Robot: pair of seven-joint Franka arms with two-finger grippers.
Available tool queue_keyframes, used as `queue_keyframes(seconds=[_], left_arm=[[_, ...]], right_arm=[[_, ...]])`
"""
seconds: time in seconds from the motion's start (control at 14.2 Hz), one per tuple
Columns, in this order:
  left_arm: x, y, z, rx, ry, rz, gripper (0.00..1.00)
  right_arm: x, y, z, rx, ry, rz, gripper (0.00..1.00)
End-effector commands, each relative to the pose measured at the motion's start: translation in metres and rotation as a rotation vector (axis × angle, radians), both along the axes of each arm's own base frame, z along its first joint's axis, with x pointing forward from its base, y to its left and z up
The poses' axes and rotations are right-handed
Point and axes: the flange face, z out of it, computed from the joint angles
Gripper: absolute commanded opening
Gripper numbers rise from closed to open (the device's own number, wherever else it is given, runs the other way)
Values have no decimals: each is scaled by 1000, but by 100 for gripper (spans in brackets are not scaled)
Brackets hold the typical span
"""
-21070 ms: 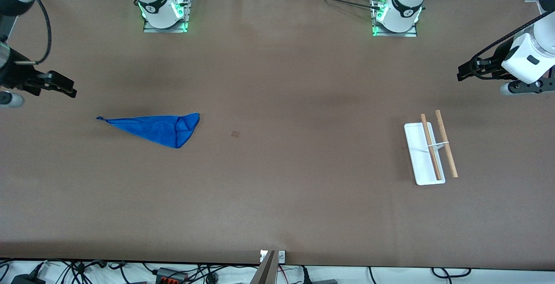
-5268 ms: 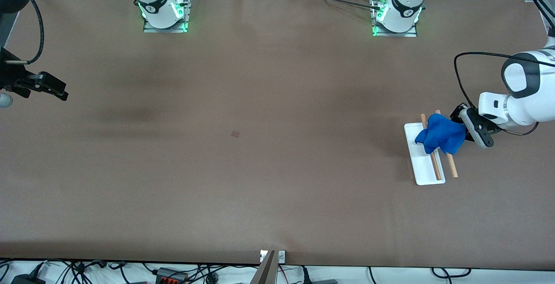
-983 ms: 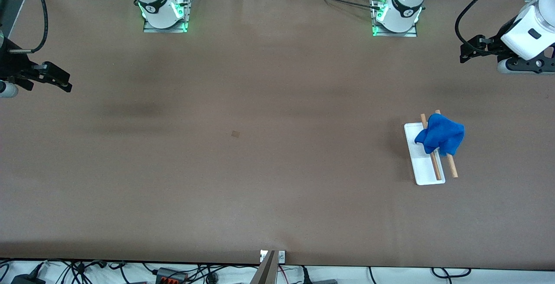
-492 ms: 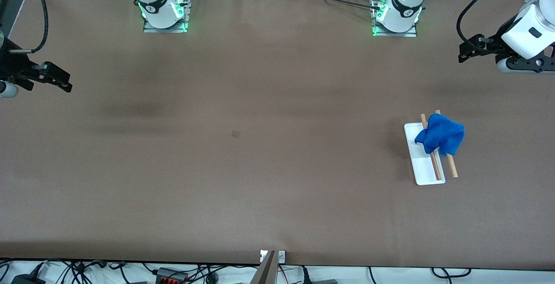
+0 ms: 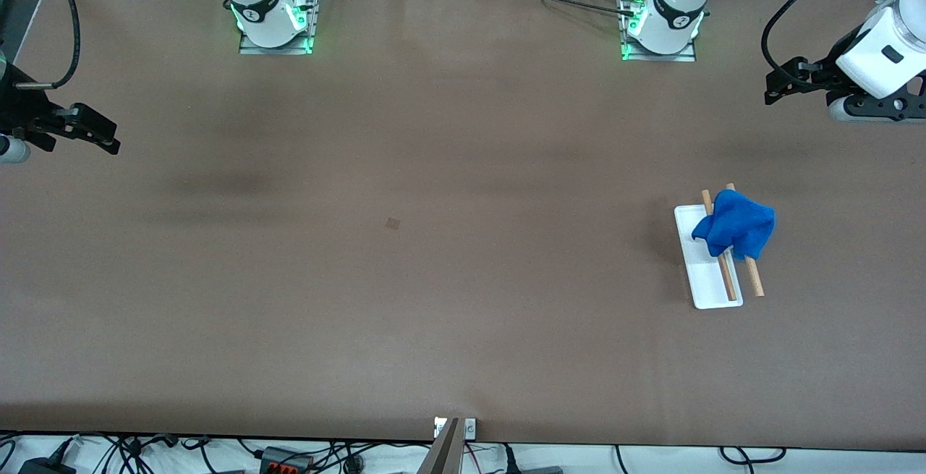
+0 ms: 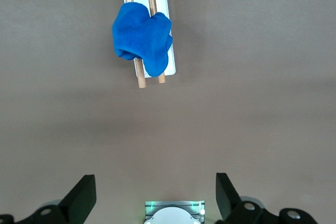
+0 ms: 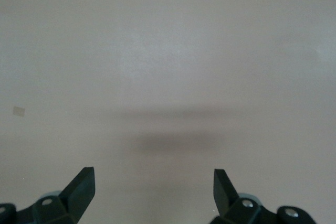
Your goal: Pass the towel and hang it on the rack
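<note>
Towel hung on rack; both arms clear.

Towel bunched over both rods of the rack at the left arm's end of the surface; rods run near-to-far; drape looks secure, though hard to judge from above. Left gripper up over the surface's edge, nearer arm to the rack, fingers wide apart, empty. Right gripper waits over its own end, well apart, spread wide, empty. No further move seems needed.

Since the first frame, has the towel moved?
Yes. The towel has gone from the bare table at the right arm's end to the rack at the left arm's end, draped over its rods.
</note>
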Motion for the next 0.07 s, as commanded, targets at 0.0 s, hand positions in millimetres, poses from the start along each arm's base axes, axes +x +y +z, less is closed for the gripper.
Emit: queue_keyframes(seconds=[0.0], left_arm=[[-8,-2,4,-9,-12,20,100]], right_arm=[[-3,-2,4,13,-9,6,100]])
